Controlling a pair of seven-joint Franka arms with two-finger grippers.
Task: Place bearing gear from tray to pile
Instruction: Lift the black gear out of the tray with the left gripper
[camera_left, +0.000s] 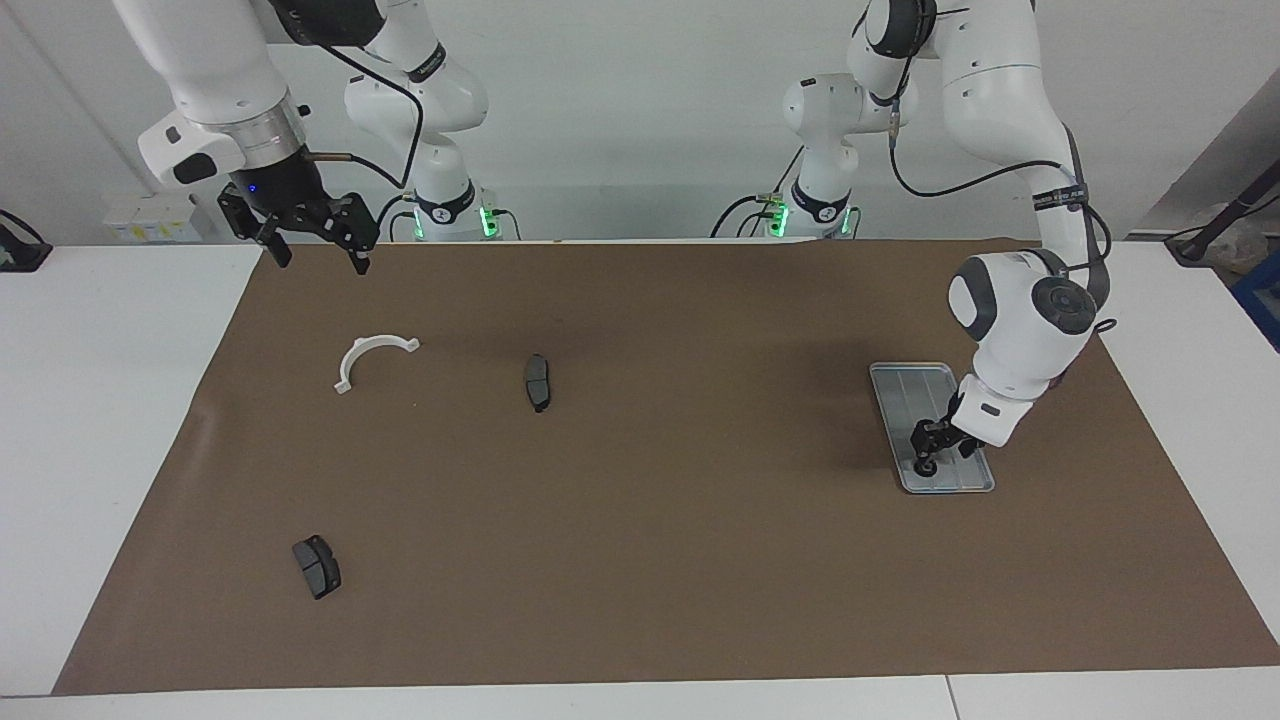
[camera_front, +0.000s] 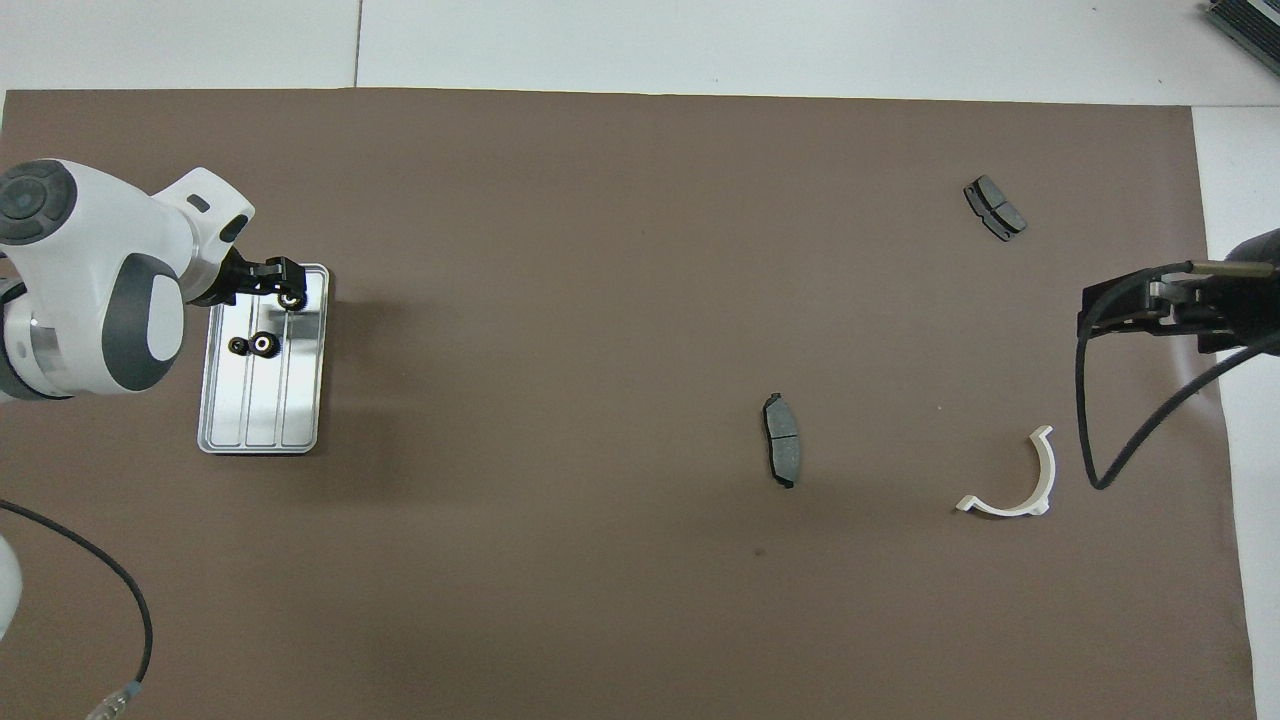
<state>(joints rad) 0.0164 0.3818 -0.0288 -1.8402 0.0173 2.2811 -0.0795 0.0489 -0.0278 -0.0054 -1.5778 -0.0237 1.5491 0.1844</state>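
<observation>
The silver tray (camera_left: 900, 385) (camera_front: 260, 420) lies toward the left arm's end of the table. Two black bearing gears show on it in the overhead view: one (camera_front: 292, 298) at the tray's end farther from the robots, another (camera_front: 262, 345) nearer its middle. My left gripper (camera_left: 928, 452) (camera_front: 281, 272) is down at the farther gear (camera_left: 925, 466). The pile is a loose scatter toward the right arm's end: a white half-ring bracket (camera_left: 372, 358) (camera_front: 1010, 480) and two dark brake pads (camera_left: 537, 381) (camera_left: 317, 566). My right gripper (camera_left: 322, 265) waits open above the right arm's end of the mat.
A brown mat (camera_left: 640, 520) covers the table, with white tabletop around it. A small black piece (camera_front: 237, 345) lies beside the nearer gear on the tray. A black cable (camera_front: 1100, 440) hangs from the right arm near the bracket.
</observation>
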